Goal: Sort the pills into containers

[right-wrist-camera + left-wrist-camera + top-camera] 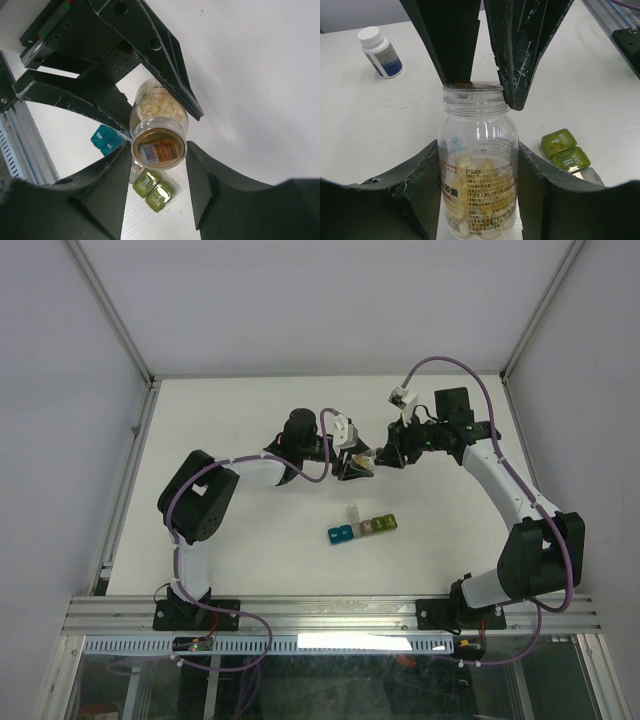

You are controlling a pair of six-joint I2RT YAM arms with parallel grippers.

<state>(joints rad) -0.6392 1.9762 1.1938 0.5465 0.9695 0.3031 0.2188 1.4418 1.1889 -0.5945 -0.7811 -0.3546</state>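
White table [250, 570] carries one strip of six joined containers [363, 528], with one teal lid marked "Fri", and one white-capped bottle [380, 52]. One clear bottle [477, 107] is held between the arms; its label is in Chinese print. It holds the pale pills [472, 167], too many to count. Its body is clamped in the left fingers [415, 190], and the right fingers [100, 200] press its rim from both sides.
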